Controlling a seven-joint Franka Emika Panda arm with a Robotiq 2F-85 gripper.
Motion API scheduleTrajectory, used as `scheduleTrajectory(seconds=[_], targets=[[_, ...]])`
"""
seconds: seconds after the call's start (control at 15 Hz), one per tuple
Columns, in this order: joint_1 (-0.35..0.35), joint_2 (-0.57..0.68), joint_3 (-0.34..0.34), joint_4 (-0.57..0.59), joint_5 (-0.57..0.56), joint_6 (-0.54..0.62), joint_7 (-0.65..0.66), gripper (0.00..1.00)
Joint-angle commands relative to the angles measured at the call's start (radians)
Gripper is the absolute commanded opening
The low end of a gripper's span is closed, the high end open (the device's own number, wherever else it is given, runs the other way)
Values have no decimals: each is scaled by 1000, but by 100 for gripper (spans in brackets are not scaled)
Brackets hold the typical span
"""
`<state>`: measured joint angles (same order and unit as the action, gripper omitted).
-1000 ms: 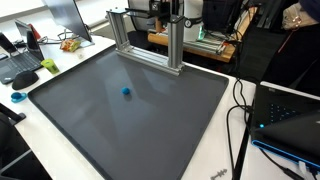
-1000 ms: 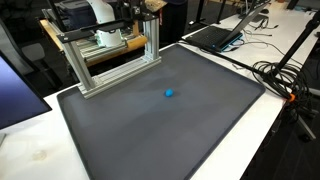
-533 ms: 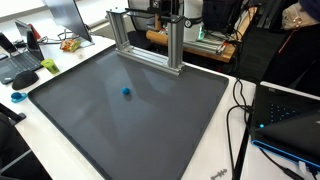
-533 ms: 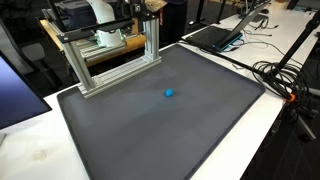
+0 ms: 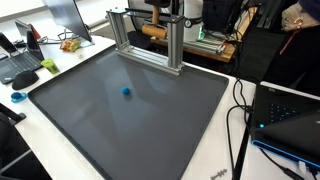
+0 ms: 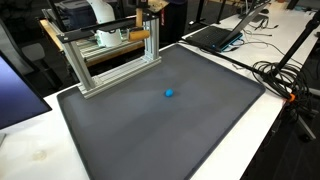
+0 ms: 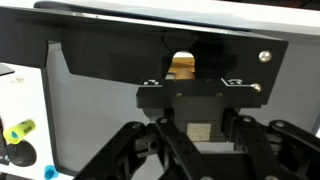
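The light brown wooden block (image 6: 138,33) is still below the top rail of the silver aluminium frame (image 6: 112,68), the black gripper (image 7: 198,120) seemingly still pinching it, so the lifting looks under way

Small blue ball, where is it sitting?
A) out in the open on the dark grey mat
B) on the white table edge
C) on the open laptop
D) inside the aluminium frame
A: in both exterior views the small blue ball lies alone on the dark grey mat, well apart from the aluminium frame at the mat's far edge.
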<state>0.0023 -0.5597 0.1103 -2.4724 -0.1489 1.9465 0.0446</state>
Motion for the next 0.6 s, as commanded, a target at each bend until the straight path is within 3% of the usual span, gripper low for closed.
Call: scheduleTrajectory(seconds=[0.0,0.53], targets=[[15,86,1,70,5,27,38,22],[39,244,-10,187,33,112,0,22]])
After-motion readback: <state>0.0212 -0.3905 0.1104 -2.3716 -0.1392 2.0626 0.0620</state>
